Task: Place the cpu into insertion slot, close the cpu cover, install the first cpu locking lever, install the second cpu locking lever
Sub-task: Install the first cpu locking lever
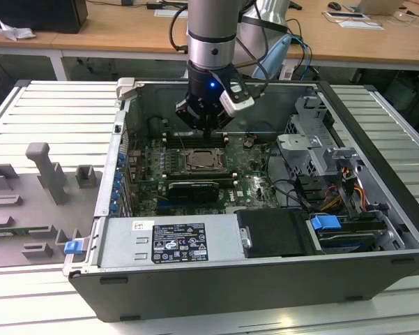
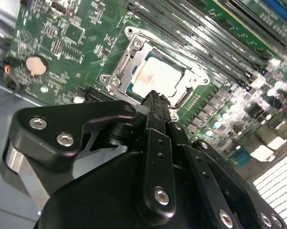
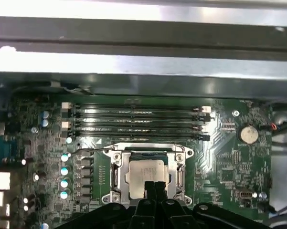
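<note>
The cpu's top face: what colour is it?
Pale silver-grey metal; the cpu shows best in the second wrist view.

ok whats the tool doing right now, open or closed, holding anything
tool: closed, holding nothing, tips just above the cpu

Wooden desks (image 1: 111, 31) behind a pale slatted table (image 1: 35, 112), perhaps metal
</note>
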Controlling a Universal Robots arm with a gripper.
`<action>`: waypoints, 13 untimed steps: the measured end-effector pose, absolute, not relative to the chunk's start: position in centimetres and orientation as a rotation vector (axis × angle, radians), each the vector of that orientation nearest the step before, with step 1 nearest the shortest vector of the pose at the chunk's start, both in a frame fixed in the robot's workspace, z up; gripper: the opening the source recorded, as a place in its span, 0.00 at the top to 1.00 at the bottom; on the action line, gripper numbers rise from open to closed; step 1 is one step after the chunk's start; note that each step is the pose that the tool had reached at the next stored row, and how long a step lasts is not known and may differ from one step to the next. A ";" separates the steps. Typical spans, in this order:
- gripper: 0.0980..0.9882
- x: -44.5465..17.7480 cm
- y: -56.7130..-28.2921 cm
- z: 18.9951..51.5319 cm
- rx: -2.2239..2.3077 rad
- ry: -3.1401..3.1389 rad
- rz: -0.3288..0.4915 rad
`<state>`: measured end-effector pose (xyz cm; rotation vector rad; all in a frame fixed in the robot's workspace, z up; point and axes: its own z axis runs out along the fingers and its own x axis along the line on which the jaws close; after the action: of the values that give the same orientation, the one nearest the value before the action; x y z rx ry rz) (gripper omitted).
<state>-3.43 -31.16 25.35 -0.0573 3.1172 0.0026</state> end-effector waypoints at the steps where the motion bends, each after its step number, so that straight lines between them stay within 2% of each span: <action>1: 0.99 -3.6 -31.2 25.4 -0.060 3.117 0.003; 13: 0.99 -8.1 -31.2 25.3 -0.066 3.117 0.007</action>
<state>-8.11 -31.16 25.35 -0.0662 3.1172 0.0066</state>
